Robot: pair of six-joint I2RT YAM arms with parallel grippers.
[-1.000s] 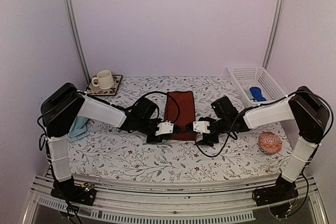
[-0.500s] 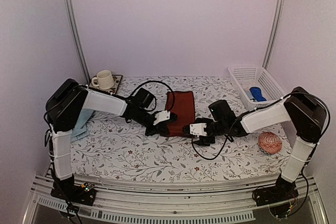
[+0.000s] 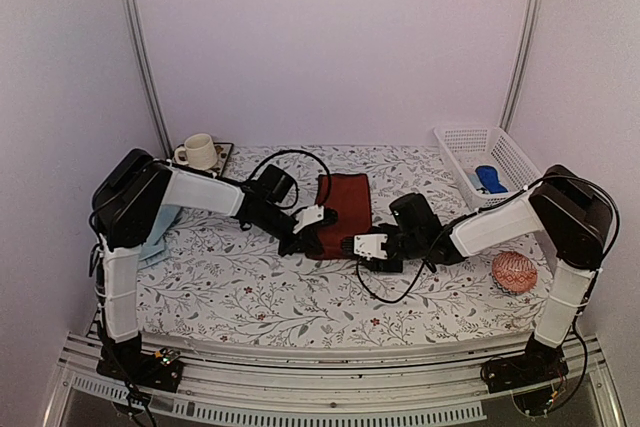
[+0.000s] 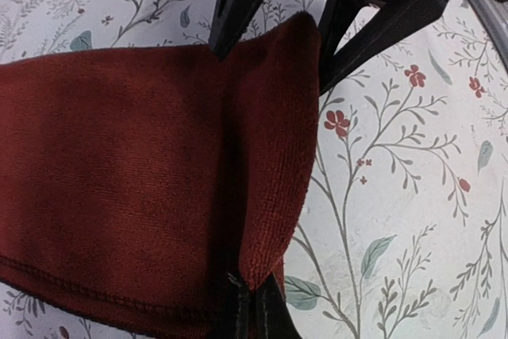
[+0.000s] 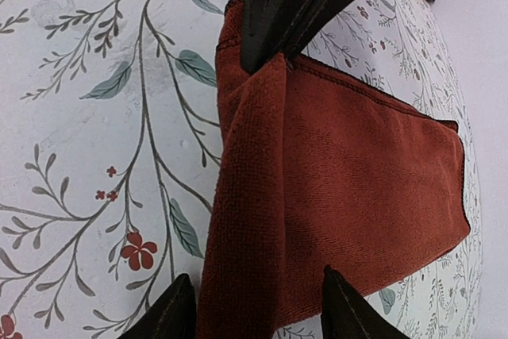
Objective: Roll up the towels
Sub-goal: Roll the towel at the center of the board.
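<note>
The dark maroon towel (image 3: 345,205) lies mid-table on the flowered cloth. Its near edge is lifted into a fold. My left gripper (image 3: 320,219) is shut on the fold's corner; in the left wrist view the fingertips (image 4: 254,311) pinch the maroon towel (image 4: 143,172). My right gripper (image 3: 352,245) stands open at the fold's other end. In the right wrist view the right gripper (image 5: 255,311) straddles the folded maroon towel (image 5: 341,188), one tip on each side. The pale blue towel (image 3: 153,239) lies at the far left, partly hidden by the left arm.
A mug on a coaster (image 3: 197,153) stands at the back left. A white basket (image 3: 505,147) at the back right holds a small blue object (image 3: 490,179). A patterned ball (image 3: 514,272) rests by the right arm. A black cable (image 3: 385,292) loops under the right wrist.
The left gripper has carried the towel's near corner up and away from me, folding the edge over. The right gripper has slid left onto the fold and its jaws have narrowed.
</note>
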